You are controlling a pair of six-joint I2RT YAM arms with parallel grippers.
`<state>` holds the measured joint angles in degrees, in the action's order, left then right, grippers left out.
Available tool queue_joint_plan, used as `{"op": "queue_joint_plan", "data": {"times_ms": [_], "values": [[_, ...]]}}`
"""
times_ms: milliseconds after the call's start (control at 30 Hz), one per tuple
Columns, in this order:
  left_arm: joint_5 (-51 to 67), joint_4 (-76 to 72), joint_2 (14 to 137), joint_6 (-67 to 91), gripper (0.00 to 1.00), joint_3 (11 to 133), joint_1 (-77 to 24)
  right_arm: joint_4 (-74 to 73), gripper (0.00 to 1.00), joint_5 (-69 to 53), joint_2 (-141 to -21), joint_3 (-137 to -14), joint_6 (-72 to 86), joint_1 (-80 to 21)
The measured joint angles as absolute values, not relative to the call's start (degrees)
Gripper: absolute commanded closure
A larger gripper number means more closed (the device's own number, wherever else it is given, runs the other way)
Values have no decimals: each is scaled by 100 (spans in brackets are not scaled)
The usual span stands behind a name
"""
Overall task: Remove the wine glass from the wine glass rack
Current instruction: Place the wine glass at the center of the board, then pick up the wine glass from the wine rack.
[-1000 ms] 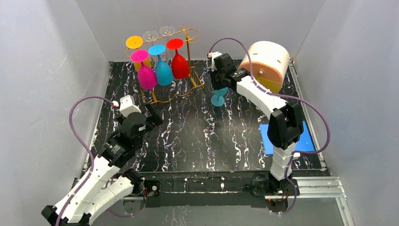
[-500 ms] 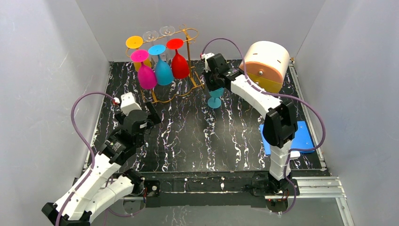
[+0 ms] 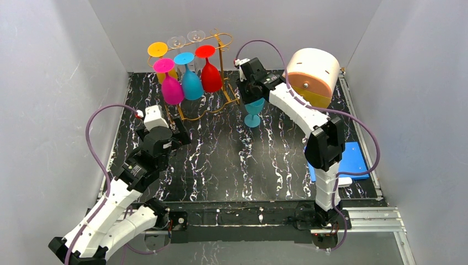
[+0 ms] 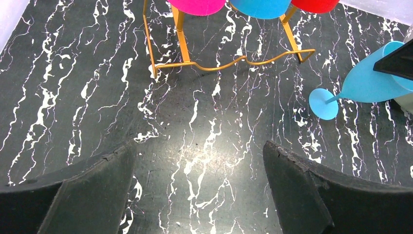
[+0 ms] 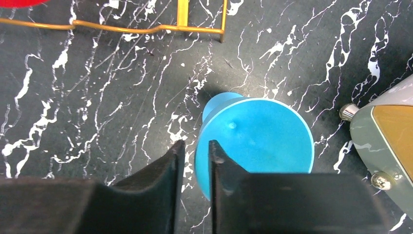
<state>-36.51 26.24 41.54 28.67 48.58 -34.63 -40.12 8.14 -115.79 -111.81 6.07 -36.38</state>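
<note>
The gold wire wine glass rack stands at the back left, with magenta, blue and red glasses hanging upside down from it, and yellow and clear ones behind. My right gripper is opening at the rim of a light blue wine glass just right of the rack, foot down near the table. In the right wrist view the gripper straddles the bowl wall. My left gripper is open and empty over the table.
A beige and orange drum-shaped object stands at the back right, close to the light blue glass. A blue pad lies at the right edge. The rack's wavy lower bar lies ahead of my left gripper. Grey walls enclose the table.
My right gripper has carried the light blue glass slightly to the left, closer to the rack. My left arm has turned slightly, still open.
</note>
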Motion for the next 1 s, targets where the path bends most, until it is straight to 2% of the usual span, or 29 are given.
{"op": "queue_joint_plan", "data": {"times_ms": [167,500,733,1000], "values": [[-3651,2753,4237,2985,2,4925,-3463,-4259,52,757,-11708,-11701,602,-3638],[-3704,3013,4560,3326,2,4925,-3463,-4471,45,331,-11843,-12276,880,-3638],[-3489,3068,4735,3546,2,4831,-3461,-3828,43,-611,-11705,-12199,1774,-3638],[-2460,2862,5089,3645,2,4539,-2991,-2464,43,-1531,-11266,-11747,3420,-3636]]}}
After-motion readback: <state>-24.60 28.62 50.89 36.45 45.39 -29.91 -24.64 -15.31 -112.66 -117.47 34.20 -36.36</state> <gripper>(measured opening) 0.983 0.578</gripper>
